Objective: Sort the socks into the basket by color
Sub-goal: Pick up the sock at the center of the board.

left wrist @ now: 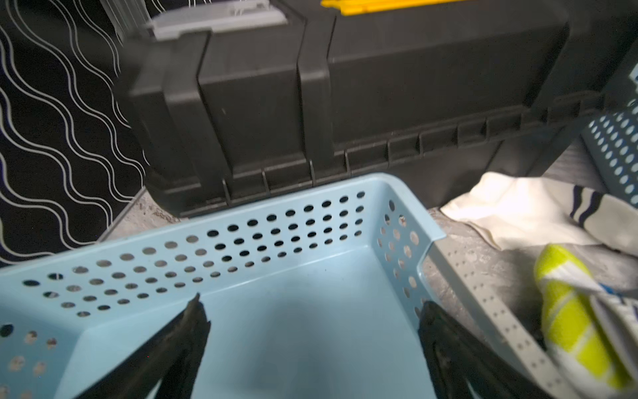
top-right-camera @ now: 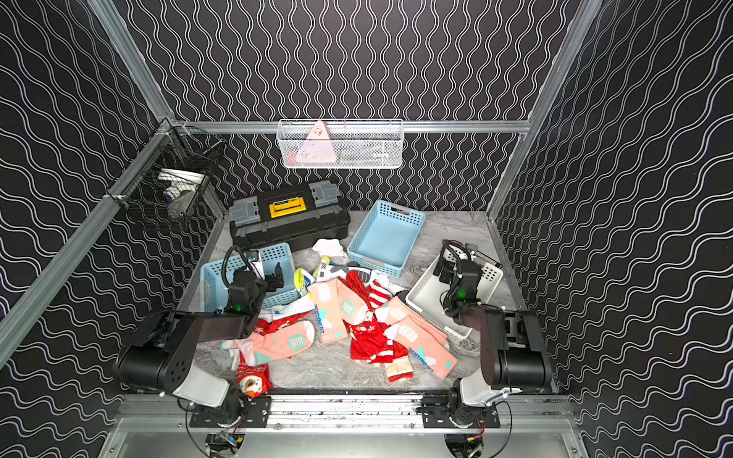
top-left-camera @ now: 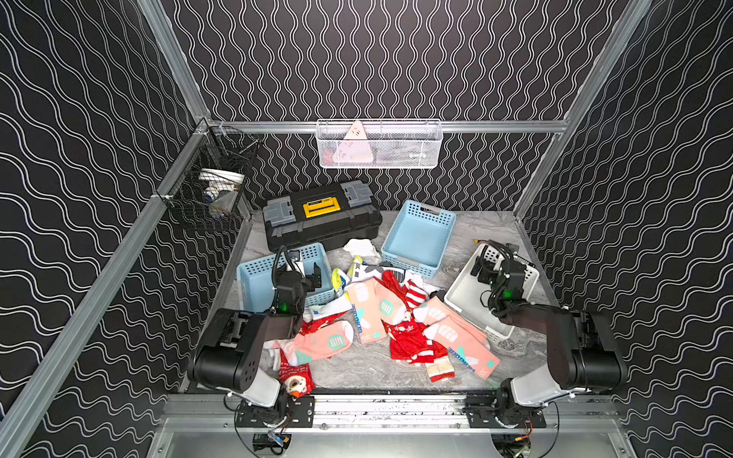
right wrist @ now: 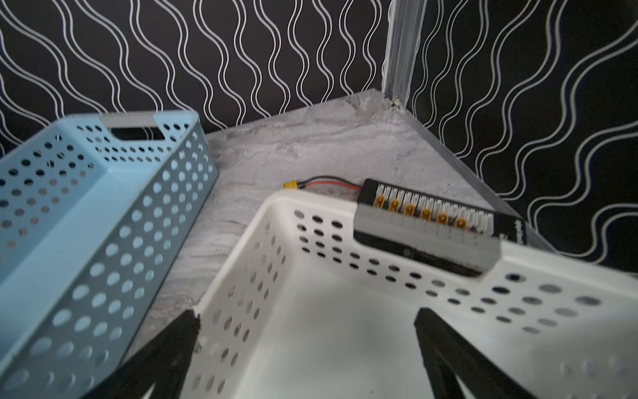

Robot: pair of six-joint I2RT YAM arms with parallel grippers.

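Observation:
The socks lie in a loose heap mid-table: salmon-pink socks, red patterned socks, and white socks toward the back. A yellow-and-white sock lies just beside the left blue basket. My left gripper hangs open over that basket's bare floor, holding nothing. Over the white basket on the right my right gripper is also open, with only the basket's bare floor between its fingers.
A second blue basket stands at the back beside a black toolbox. A connector board lies behind the white basket. A white wire basket hangs on the back wall, a black one on the left rail.

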